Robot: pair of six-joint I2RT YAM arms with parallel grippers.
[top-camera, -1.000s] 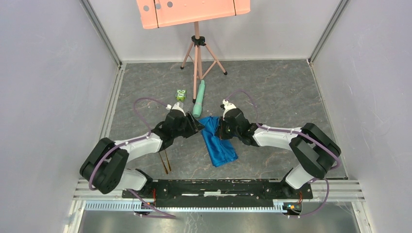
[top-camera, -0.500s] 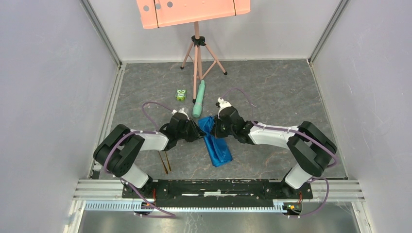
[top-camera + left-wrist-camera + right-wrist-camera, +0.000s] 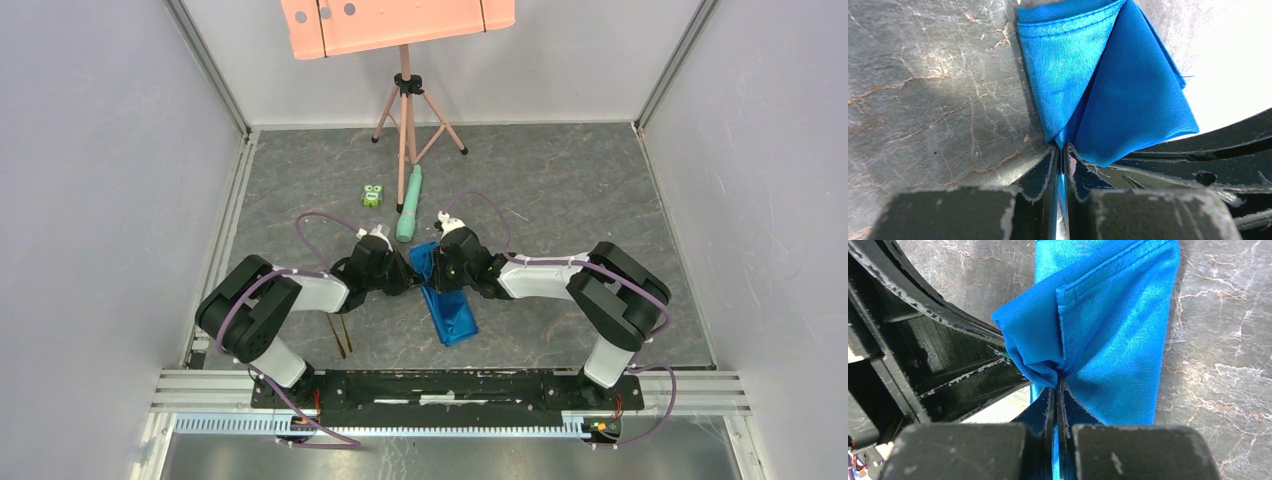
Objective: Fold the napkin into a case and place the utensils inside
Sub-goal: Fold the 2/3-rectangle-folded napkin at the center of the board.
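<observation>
Left tool pinching napkin fold, right tool clamped on it too, cloth between both.

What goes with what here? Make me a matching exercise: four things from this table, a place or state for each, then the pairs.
1 napkin
2 utensils
3 tube
4 toy

a lying loose, near left
b pinched by left gripper and right gripper
c small, bright green, left of the tube
d pale green, just beyond the napkin

Pairs: 1-b, 2-a, 3-d, 4-c
</observation>
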